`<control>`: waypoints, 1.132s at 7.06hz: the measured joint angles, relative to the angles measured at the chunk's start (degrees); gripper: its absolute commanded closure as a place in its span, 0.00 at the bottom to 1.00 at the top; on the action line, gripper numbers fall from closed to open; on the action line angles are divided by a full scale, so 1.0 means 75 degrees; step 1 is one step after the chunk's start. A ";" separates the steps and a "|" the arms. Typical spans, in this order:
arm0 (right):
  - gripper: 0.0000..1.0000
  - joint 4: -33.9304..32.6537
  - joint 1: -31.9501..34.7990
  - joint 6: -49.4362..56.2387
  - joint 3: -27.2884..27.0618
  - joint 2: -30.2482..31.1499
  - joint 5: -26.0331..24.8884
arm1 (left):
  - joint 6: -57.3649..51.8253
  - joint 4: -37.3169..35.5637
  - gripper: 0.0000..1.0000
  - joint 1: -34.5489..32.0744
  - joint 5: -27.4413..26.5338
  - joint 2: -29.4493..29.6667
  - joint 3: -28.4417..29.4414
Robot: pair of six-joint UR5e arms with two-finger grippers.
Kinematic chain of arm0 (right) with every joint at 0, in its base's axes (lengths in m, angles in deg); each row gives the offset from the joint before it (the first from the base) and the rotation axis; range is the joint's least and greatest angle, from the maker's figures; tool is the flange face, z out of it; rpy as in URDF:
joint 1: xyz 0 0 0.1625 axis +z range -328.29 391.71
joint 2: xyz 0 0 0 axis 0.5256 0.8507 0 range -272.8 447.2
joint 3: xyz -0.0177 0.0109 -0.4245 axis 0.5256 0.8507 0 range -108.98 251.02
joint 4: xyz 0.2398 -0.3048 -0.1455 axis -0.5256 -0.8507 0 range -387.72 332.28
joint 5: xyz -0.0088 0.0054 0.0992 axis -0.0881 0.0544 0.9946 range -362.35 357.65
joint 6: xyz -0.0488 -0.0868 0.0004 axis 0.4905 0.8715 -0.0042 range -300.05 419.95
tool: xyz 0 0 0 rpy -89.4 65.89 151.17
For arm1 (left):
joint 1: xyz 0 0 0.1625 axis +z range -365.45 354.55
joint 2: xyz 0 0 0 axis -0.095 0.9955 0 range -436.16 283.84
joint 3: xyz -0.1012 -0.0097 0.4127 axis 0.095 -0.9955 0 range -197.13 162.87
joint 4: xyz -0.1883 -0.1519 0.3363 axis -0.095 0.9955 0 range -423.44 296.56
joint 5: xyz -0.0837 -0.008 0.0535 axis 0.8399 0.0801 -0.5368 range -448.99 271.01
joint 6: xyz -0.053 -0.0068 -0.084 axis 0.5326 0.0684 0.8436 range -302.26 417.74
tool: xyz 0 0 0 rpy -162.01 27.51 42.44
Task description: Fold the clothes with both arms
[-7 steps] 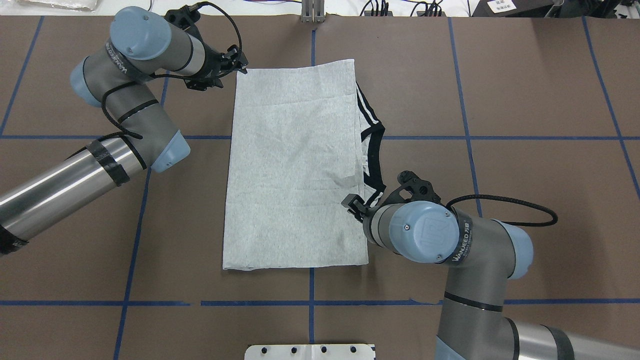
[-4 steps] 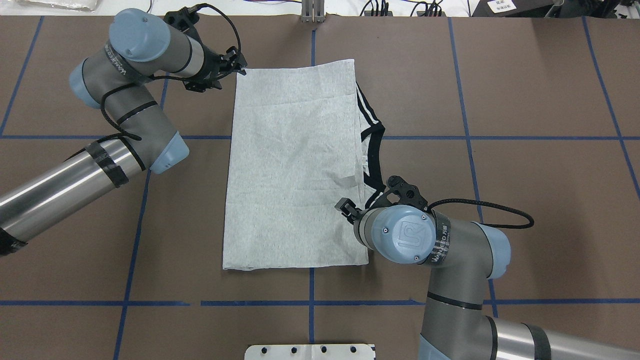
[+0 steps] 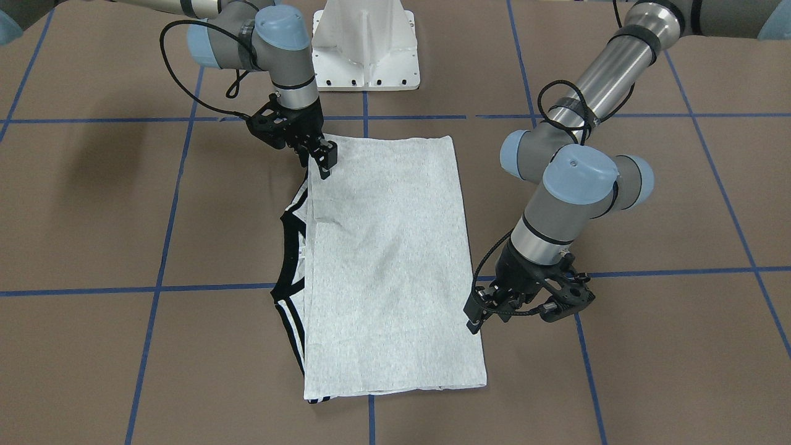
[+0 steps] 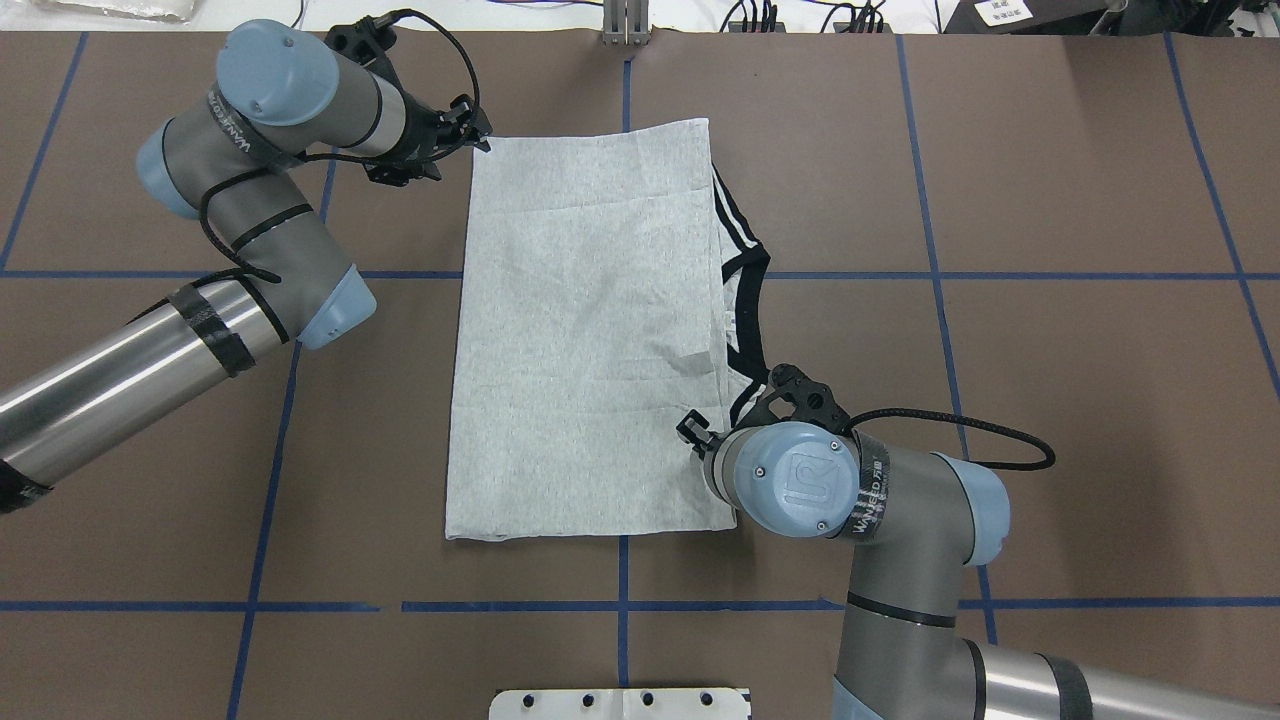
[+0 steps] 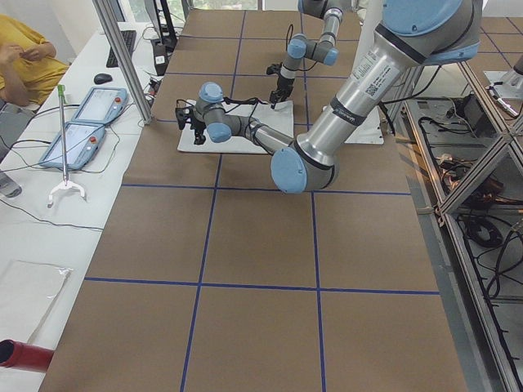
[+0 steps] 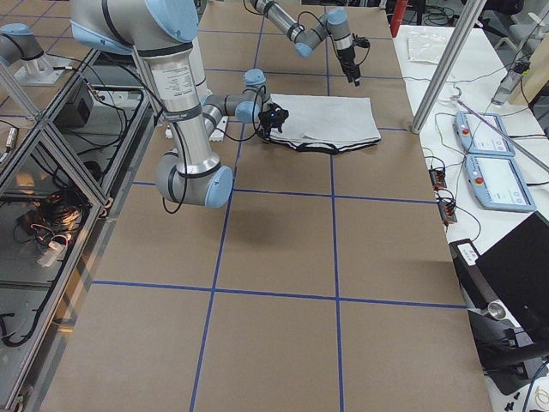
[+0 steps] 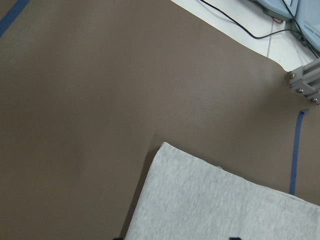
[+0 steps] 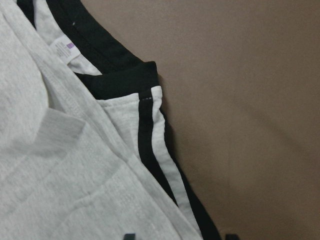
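Silver-grey jointed arms (image 4: 110, 375), pale blue caps (image 4: 262, 60) (one UR-marked); looping black cables (image 4: 950, 418)

Beside my left end effector (image 4: 476, 128), away from the T-shirt (image 4: 590, 330), open table (image 4: 1000, 400) lets me pass. My right end effector (image 3: 324, 167) hangs over its striped edge; open table lies just outward.

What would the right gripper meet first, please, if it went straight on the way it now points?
Probably the T-shirt: the right gripper points down at its black-and-white striped edge, which lies between the open jaws. The remaining gap is unclear.
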 measured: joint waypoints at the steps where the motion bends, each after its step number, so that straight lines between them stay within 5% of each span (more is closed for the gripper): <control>1: 0.52 0.0002 -0.0004 -0.0057 0.0003 -0.0020 0.0000 | 0.0040 0.0001 0.24 0.0000 0.0000 -0.0078 -0.0084; 2: 0.66 0.0004 -0.0009 -0.0084 0.0014 -0.0045 0.0000 | 0.0101 0.0005 0.24 0.0000 -0.0003 -0.0138 -0.0163; 3: 1.00 0.0004 -0.0010 -0.0098 0.0037 -0.0064 0.0000 | 0.0133 0.0005 0.24 0.0000 -0.0008 -0.0173 -0.0221; 8: 1.00 -0.0076 0.0004 -0.0099 -0.0124 -0.0114 0.0017 | 0.0269 -0.0003 0.24 0.0008 -0.0009 -0.0208 -0.0380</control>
